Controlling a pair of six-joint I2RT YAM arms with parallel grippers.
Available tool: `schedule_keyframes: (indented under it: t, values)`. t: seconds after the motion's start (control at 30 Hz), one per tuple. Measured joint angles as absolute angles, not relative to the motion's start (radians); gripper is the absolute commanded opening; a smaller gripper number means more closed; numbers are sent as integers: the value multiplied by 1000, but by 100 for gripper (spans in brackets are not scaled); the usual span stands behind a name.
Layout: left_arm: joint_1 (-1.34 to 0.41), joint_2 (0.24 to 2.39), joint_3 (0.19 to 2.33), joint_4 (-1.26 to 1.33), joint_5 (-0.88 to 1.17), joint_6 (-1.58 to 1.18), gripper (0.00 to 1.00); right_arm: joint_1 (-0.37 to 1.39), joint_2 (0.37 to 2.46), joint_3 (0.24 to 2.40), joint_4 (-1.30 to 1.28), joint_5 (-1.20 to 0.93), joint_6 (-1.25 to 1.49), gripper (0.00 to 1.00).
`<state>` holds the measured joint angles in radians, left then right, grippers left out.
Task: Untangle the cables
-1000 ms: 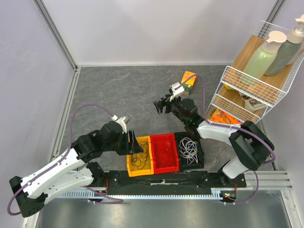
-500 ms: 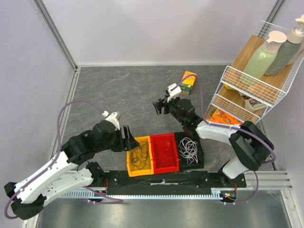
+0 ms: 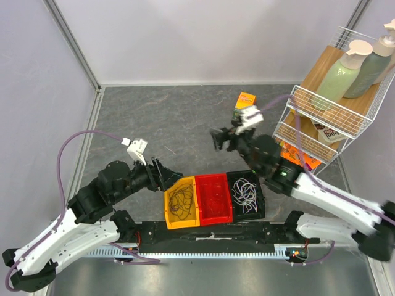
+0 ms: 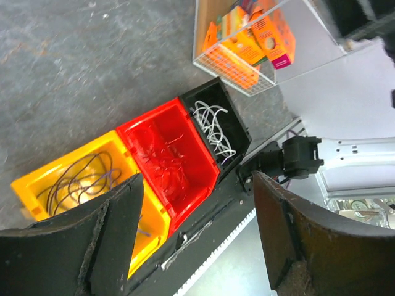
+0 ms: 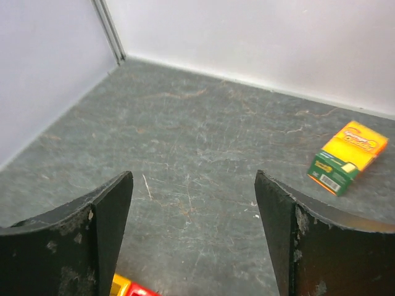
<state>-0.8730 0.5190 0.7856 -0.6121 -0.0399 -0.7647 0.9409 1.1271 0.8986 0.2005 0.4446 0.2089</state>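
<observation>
Top view: cables [image 3: 181,198] lie sorted by colour at the near edge, with dark ones in the yellow bin [image 3: 167,208], red in the red bin [image 3: 216,220] and white in the black bin [image 3: 261,201]. Left gripper [image 3: 172,174] and right gripper [image 3: 216,139] are both wide open and empty, hovering clear of them. Looks like sorting is near done. Next: check the yellow bin for leftover knots.

Pale lilac walls [image 3: 203,37] enclose a grey, marbled tabletop [image 3: 179,117] under even light. An aluminium post [image 3: 73,43] stands at 10 o'clock, and a white wire rack [image 3: 327,111] with wooden shelves at 2 o'clock.
</observation>
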Motion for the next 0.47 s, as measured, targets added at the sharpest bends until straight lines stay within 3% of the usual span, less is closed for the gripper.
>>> schedule_keyframes:
  t: [0.3, 0.47]
  values:
    - [-873, 490, 681, -367, 61, -693, 77, 940, 574, 880, -251, 396, 350, 96]
    - [-873, 466, 606, -267, 107, -690, 77, 940, 307, 819, -370, 378, 378, 98]
